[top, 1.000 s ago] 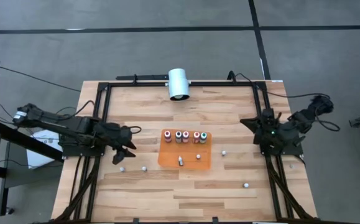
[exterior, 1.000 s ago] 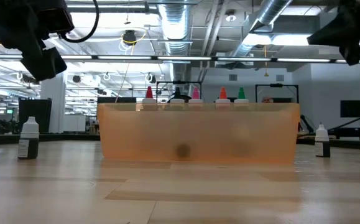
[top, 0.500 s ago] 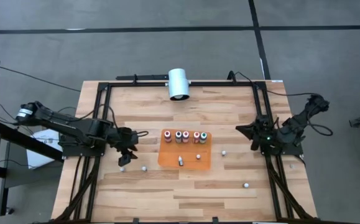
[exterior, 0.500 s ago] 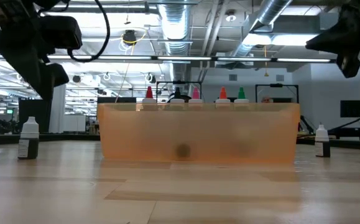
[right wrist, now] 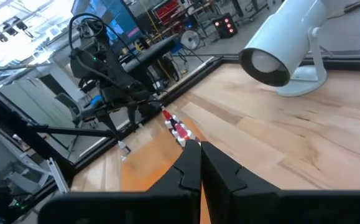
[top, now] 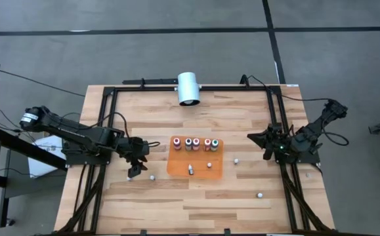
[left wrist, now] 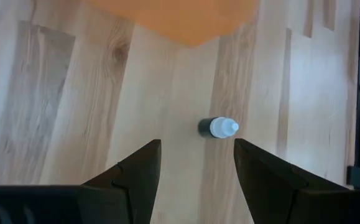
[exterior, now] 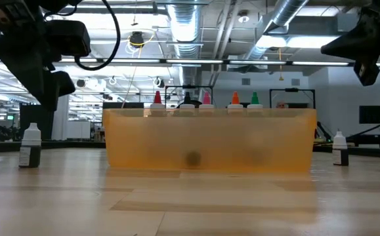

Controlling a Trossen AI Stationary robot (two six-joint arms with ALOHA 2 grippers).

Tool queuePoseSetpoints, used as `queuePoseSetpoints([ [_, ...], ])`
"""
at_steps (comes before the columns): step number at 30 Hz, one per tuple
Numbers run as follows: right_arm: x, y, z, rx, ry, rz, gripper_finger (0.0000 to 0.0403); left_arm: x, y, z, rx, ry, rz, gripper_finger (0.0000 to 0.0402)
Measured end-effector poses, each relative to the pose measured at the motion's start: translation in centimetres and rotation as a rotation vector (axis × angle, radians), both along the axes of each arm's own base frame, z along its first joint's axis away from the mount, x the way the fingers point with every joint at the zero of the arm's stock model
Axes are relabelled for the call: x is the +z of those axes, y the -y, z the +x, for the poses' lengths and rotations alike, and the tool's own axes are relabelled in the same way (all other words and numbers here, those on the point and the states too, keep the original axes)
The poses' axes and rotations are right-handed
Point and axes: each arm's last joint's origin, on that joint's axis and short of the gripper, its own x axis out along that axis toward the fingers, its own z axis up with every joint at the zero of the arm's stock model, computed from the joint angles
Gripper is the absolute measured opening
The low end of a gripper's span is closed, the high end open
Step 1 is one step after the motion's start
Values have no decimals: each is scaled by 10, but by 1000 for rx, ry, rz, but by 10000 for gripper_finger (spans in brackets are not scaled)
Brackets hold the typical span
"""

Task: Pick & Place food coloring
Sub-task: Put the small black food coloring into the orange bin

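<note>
I see my left gripper (left wrist: 195, 163) half open and empty, above a white-capped bottle (left wrist: 219, 127) on the worktop (top: 196, 203); my right gripper (right wrist: 195, 163) sits shut, holding nothing.

Premises: a large open-plan robotics lab or industrial test hall. The low view shows an exposed ceiling with silver ventilation ducts (exterior: 288, 13), pipe runs and rows of strip lights (exterior: 196, 62), and open floor reaching far back. The right wrist view shows racks of equipment, monitors (right wrist: 108, 12) and cabling beyond the surface. From above, a pale wooden surface (top: 196, 203) carries a black metal frame (top: 107, 105) with two arms mounted on it, and stands on grey flooring marked with dark lines (top: 272, 39). A white cylindrical lamp (top: 189, 88) sits at its far edge.
</note>
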Motion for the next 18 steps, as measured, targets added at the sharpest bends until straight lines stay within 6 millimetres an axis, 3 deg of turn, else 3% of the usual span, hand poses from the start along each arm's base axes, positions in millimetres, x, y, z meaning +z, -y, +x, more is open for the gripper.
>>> queuePoseSetpoints([
  [9,-1,0,0,-6,-6,-6,1,0,2,0,18,-18,-63,194],
  [18,-1,0,0,-6,-9,-9,1,3,24,-1,-51,49,-27,194],
])
